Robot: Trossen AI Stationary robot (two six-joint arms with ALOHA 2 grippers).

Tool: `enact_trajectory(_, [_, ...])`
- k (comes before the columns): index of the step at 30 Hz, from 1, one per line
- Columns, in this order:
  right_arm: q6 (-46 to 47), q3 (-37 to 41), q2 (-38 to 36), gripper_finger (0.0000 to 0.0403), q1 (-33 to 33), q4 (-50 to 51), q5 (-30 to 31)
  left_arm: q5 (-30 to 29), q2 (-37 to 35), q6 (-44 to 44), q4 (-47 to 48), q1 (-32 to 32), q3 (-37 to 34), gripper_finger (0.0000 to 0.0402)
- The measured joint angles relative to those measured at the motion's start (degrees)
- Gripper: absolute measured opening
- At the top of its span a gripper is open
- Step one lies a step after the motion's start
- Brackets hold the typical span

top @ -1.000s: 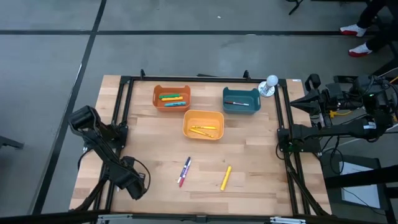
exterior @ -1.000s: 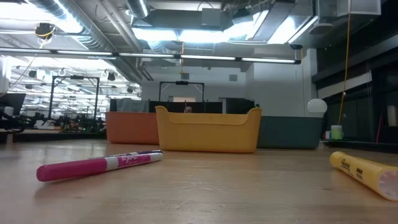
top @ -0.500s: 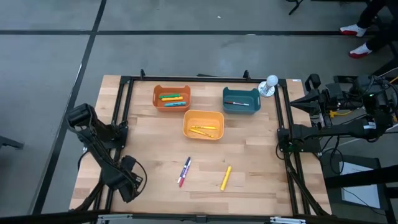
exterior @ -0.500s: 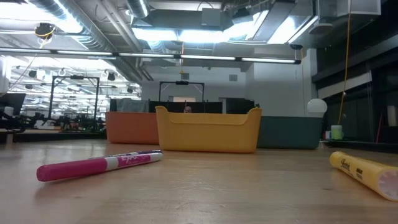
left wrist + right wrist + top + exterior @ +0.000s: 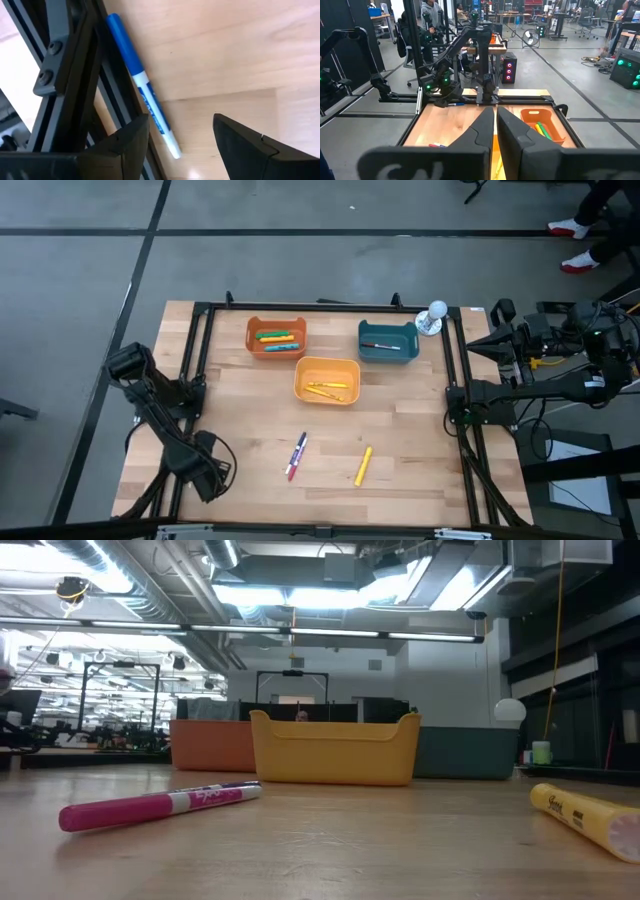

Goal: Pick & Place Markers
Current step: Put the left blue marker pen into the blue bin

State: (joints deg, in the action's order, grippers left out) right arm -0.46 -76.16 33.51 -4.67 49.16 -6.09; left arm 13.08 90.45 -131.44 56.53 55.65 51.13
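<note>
A blue marker (image 5: 137, 82) lies flat on the wood beside the black frame rail (image 5: 75, 75) at the table's near left corner. My left gripper (image 5: 181, 120) (image 5: 205, 472) hangs open above it, pointing down, one finger on each side of its white end and touching nothing. In the middle of the table, near the front, lie a pink marker (image 5: 297, 455) (image 5: 160, 805) and a yellow marker (image 5: 363, 466) (image 5: 590, 820). My right gripper (image 5: 495, 125) is shut and parked high at the table's right edge.
An orange bin (image 5: 276, 336), a yellow bin (image 5: 327, 380) and a teal bin (image 5: 388, 340) stand at the far middle with markers inside. A white ball (image 5: 435, 313) sits at the far right. The black frame (image 5: 200, 360) runs along the table's sides.
My left gripper has rolled a little about its own axis over the near left corner, staying open. The markers have not moved.
</note>
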Motion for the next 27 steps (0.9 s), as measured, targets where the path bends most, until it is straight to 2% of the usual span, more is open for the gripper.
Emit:
enact_trajectory(4, [-0.01,0.01,0.01,0.0023,-0.02,-0.01,0.00,0.00,0.00,0.04,0.02,-2.07,0.00,0.0204])
enact_trajectory(7, [-0.01,0.02,0.01,0.0023,0.00,0.00,0.00,0.00,0.00,0.02,0.46,-3.51,0.00,0.0174])
enact_trajectory(16, [0.01,0.00,-0.01,0.0023,0.00,-0.01,-0.01,0.20,2.20,0.61,0.94,-8.25,0.00,0.0017])
enact_trajectory(20, [-0.01,0.01,0.01,0.0023,0.00,-0.02,-0.01,2.27,3.62,0.34,0.99,-9.77,0.00,0.0003])
enact_trajectory(27, [0.00,0.01,0.01,0.0023,-0.01,0.01,-0.01,9.05,5.54,-0.39,2.61,-10.50,0.00,0.0002])
